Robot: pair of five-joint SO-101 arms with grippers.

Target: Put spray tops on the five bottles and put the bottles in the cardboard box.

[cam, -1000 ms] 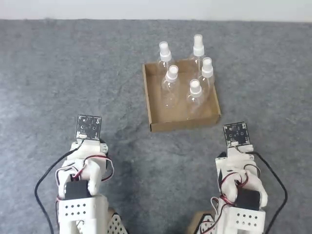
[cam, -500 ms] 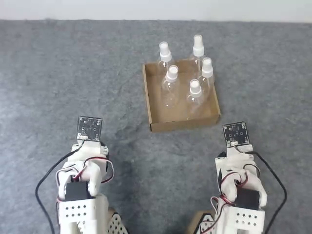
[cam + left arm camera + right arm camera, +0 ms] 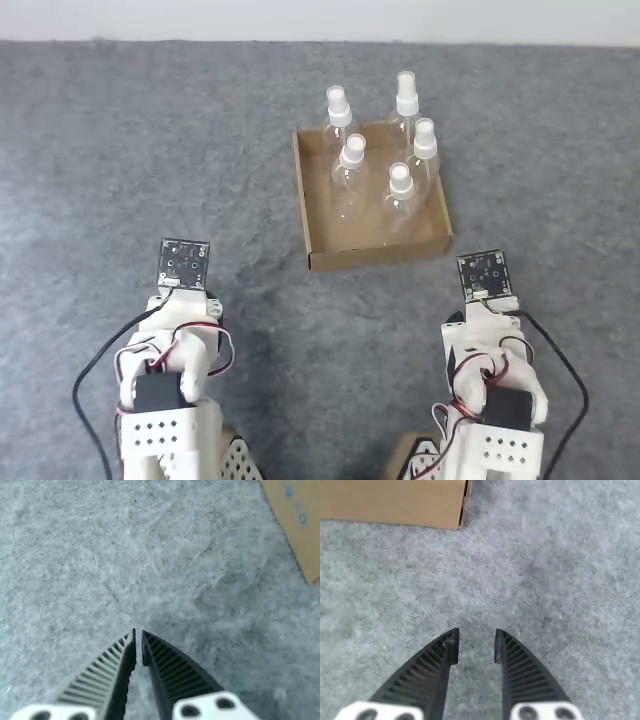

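Note:
Five clear bottles stand upright in the cardboard box (image 3: 375, 252), each with a white spray top: two at the back (image 3: 338, 112) (image 3: 406, 98), two in the middle (image 3: 351, 165) (image 3: 424, 148), one at the front (image 3: 400, 192). Both arms are drawn back near the table's front edge, well short of the box. My left gripper (image 3: 138, 636) hangs shut and empty over bare carpet, with a box corner (image 3: 297, 525) off to one side. My right gripper (image 3: 475, 641) is slightly open and empty, the box's front wall (image 3: 390, 502) ahead of it.
Grey carpet (image 3: 150, 150) covers the table, with free room to both sides of the box and between the arms. The left arm's wrist camera board (image 3: 183, 262) and the right arm's (image 3: 484, 275) face up at the front.

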